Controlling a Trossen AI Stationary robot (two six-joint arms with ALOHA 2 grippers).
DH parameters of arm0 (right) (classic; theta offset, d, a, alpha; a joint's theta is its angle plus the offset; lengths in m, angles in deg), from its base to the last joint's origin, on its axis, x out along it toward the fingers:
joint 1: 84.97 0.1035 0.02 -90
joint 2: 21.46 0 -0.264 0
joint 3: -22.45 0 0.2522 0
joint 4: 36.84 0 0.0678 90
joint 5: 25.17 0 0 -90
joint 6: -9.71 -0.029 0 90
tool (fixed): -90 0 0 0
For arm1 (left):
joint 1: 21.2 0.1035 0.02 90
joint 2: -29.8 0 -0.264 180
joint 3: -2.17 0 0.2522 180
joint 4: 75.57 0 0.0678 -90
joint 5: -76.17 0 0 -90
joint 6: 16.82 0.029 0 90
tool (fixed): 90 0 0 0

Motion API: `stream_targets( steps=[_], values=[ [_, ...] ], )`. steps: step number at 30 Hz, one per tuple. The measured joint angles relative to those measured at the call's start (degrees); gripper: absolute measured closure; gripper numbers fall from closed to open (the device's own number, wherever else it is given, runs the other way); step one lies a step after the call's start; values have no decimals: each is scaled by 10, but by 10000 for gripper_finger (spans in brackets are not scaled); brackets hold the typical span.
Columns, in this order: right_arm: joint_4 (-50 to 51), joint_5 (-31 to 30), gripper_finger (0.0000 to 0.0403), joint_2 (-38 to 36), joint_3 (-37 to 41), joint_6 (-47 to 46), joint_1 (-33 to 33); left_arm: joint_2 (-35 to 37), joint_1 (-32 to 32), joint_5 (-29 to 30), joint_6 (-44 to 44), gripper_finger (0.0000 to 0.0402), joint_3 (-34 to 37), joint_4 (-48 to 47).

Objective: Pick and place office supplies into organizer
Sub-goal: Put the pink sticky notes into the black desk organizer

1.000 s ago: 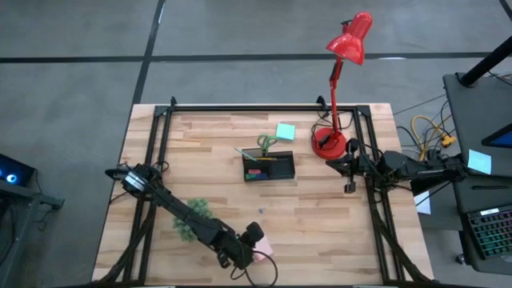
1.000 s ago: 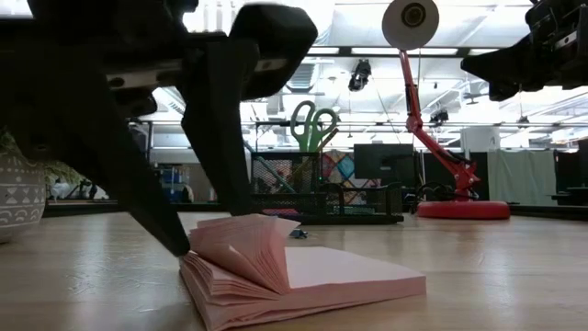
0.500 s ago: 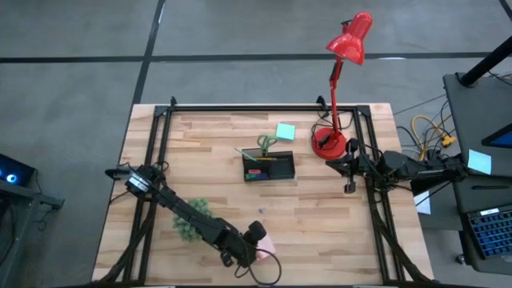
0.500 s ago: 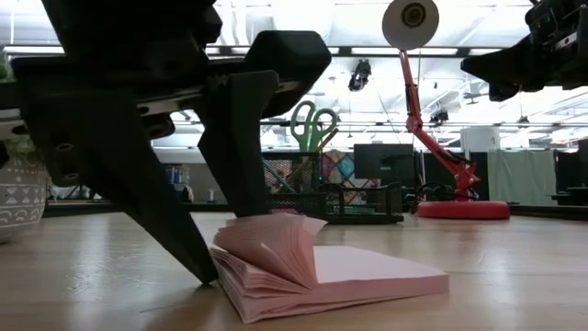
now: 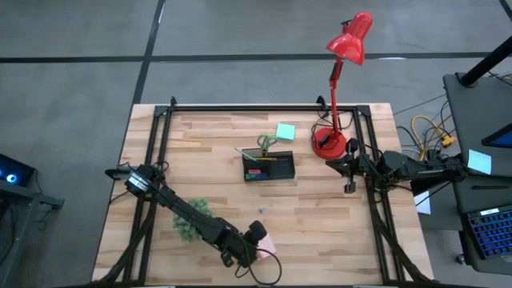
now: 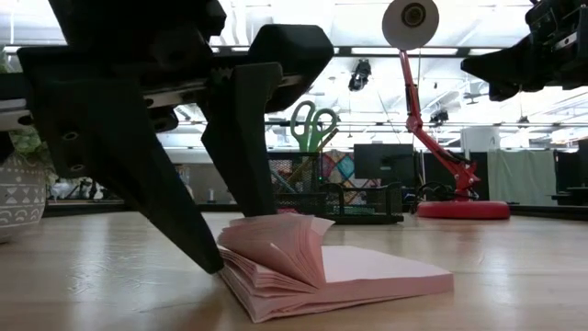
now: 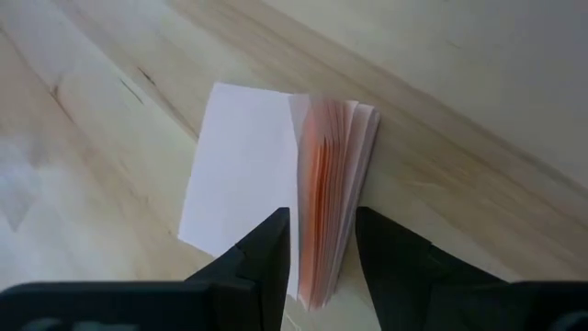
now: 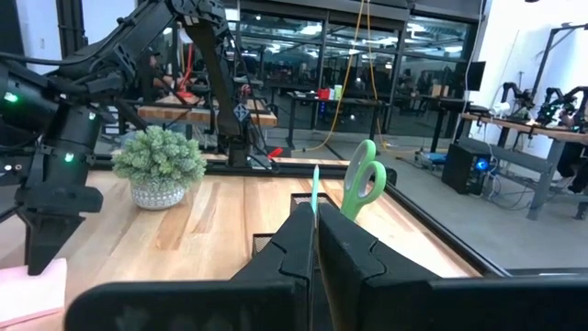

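1. Left gripper (image 7: 322, 262) at the desk's (image 5: 320, 216) near edge, jaws clamped on the fanned edge of the pink sticky-note pad (image 6: 335, 276), which lies on the desk.
2. Right gripper (image 5: 350, 189) hangs at the right side, jaws together, holding nothing.
3. Organizer (image 5: 269, 167) mid-desk, green-handled scissors (image 5: 266, 144) upright in it; teal sticky-note pad (image 5: 285, 130) just behind.
4. Red lamp (image 5: 340, 80) beside it, plant (image 5: 192, 218) near the left arm.

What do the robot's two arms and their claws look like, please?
Both are dark, jointed arms. The left claw has two flat, black, tapering fingers on a blocky body, and a green light glows on that arm's wrist. The right claw has matching black angular fingers. Black cables run along the left arm.
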Motion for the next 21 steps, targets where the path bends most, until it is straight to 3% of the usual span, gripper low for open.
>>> stream_targets(
  steps=[21],
  values=[
    [0,0,394,0,0,0,0,0,9,1,-1,290,-12,-2]
  ],
)
